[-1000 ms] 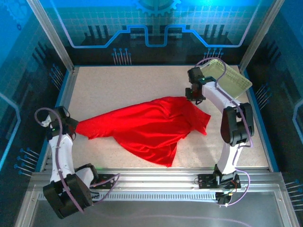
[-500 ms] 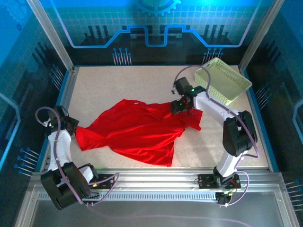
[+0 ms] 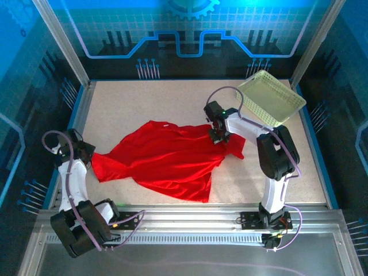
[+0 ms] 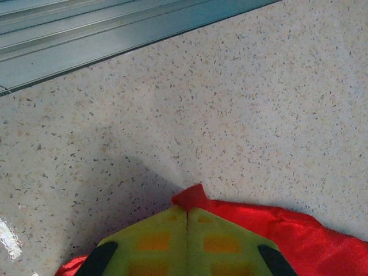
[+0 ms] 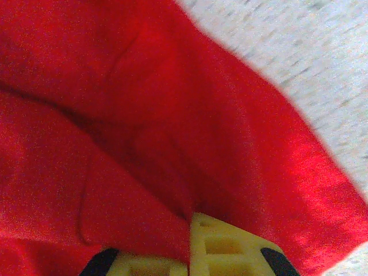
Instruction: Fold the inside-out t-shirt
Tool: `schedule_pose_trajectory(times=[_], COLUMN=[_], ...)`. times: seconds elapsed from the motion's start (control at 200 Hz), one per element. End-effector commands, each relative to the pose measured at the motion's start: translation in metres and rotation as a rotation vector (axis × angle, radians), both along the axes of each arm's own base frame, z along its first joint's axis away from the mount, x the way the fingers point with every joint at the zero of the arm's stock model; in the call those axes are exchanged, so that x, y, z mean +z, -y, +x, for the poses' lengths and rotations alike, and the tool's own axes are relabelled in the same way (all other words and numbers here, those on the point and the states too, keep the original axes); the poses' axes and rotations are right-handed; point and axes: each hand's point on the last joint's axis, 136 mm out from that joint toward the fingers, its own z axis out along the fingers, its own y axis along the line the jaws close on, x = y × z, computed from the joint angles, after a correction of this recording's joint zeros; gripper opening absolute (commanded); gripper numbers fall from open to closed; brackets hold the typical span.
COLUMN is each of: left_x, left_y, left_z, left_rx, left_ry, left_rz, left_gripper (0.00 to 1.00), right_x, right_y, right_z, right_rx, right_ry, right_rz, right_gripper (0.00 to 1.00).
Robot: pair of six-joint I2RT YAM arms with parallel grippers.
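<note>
The left gripper (image 4: 187, 208) has its jaws pinched tight on the shirt's (image 3: 167, 161) edge. The right gripper (image 5: 190, 221) has its jaws clamped on a fold.

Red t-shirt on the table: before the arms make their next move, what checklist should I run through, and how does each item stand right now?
1. Hold of the left gripper on the plain bright red cloth t-shirt: ok, a red edge is pinched between its closed tips.
2. Hold of the right gripper on the shirt: ok, cloth gathers into its closed tips at the shirt's right end.
3. Shirt spread flat on the speckled table: not ok, it lies bunched and creased.
4. Gap between the shirt and the pale yellow-green plastic lattice basket: ok, the basket sits apart at the far right corner.
5. Which side of the shirt faces out: cannot tell.
</note>
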Motion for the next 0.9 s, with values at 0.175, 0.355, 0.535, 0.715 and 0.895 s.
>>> schedule_pose_trajectory(times=[0.175,0.355,0.535,0.715,0.895], left_x=[0.003,-0.003,-0.006,-0.007,-0.007], left_y=[-0.008,-0.011,-0.015,-0.015,-0.015], left_z=[-0.016,-0.023,-0.025,-0.025,-0.024], left_rx=[0.076,0.111,0.14,0.142,0.14], left_ry=[0.01,0.014,0.024,0.026,0.028], left_rz=[0.03,0.023,0.007,0.002,-0.005], left_gripper=[0.0,0.0,0.0,0.0,0.0], right_x=[0.072,0.049,0.015,0.02,0.077], right_y=[0.052,0.05,0.032,0.025,0.017], right_z=[0.019,-0.028,-0.094,-0.105,-0.061], right_rx=[-0.206,-0.186,-0.191,-0.187,-0.153], right_ry=[0.201,0.12,-0.066,-0.086,0.072], right_rz=[-0.001,-0.005,0.1,0.199,0.32], right_gripper=[0.02,0.12,0.29,0.47,0.66])
